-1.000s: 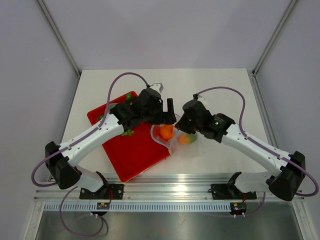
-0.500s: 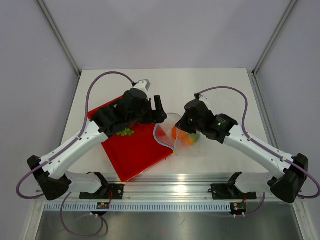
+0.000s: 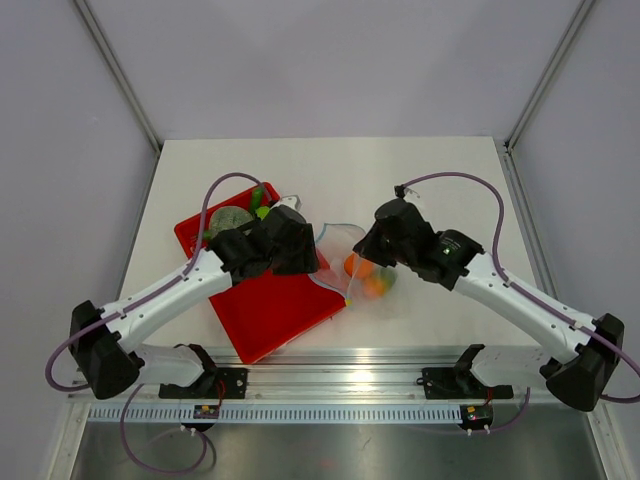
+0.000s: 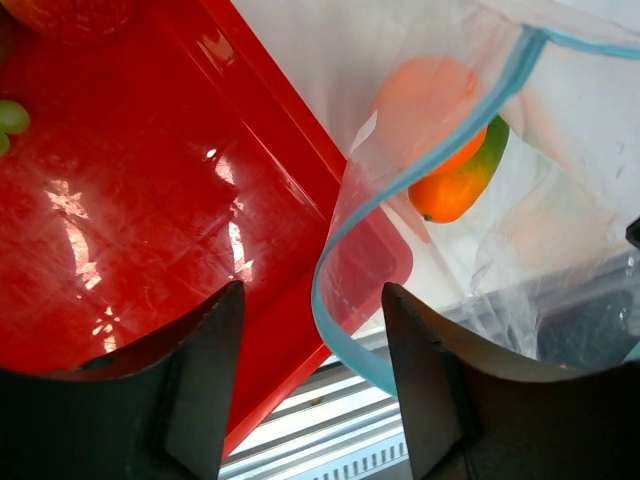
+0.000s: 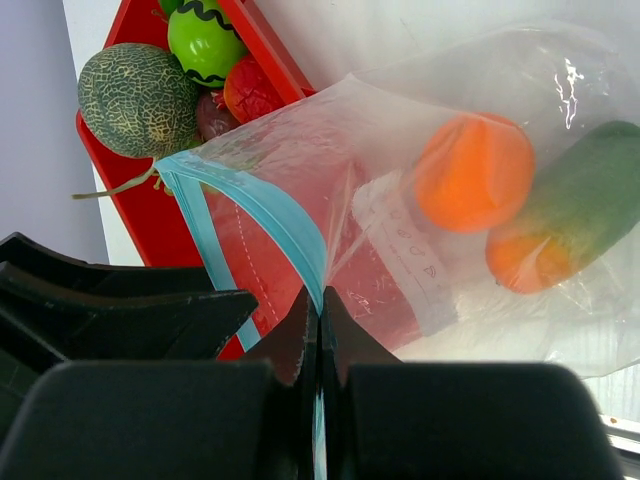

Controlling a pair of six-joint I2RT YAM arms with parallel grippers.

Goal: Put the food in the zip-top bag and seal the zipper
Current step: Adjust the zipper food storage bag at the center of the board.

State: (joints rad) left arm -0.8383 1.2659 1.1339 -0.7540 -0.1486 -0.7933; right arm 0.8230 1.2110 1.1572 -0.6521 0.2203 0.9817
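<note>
The right gripper point(image 5: 318, 315) is squeezing shut on the light blue zipper strip point(image 5: 265, 215) at the mouth of the clear crinkly plastic zip-top bag point(image 5: 400, 130). It is holding that edge up, so the mouth is gaping open toward the flat red plastic tray point(image 5: 150, 205). The bag is lying on the white table point(image 3: 430, 180) just to the right of the tray, and its mouth is hanging over one corner of the tray. Two toys are sitting inside the bag, down at the closed end. They are a round orange toy fruit point(image 5: 475, 170) and, just beside it, an orange-and-green toy mango point(image 5: 550, 235). The left gripper point(image 4: 310, 390) is hovering over the tray edge and the bag mouth. Its two black fingers point(image 4: 195, 390) are standing apart and are not gripping anything, and the blue strip is curving past under the gap between them. More toys are waiting together at the far corner of the tray. There is a grey-green netted toy melon point(image 5: 135, 100), and close by it a shiny green toy with a black wiggly line point(image 5: 205, 40), a small red round toy fruit point(image 5: 250, 90) and a dark round toy fruit point(image 5: 210, 115). They are all bunched up and touching. A little bit of pale green toy grapes point(image 4: 8, 118) is peeking in at the left edge of the left wrist view, lying on the tray.
</note>
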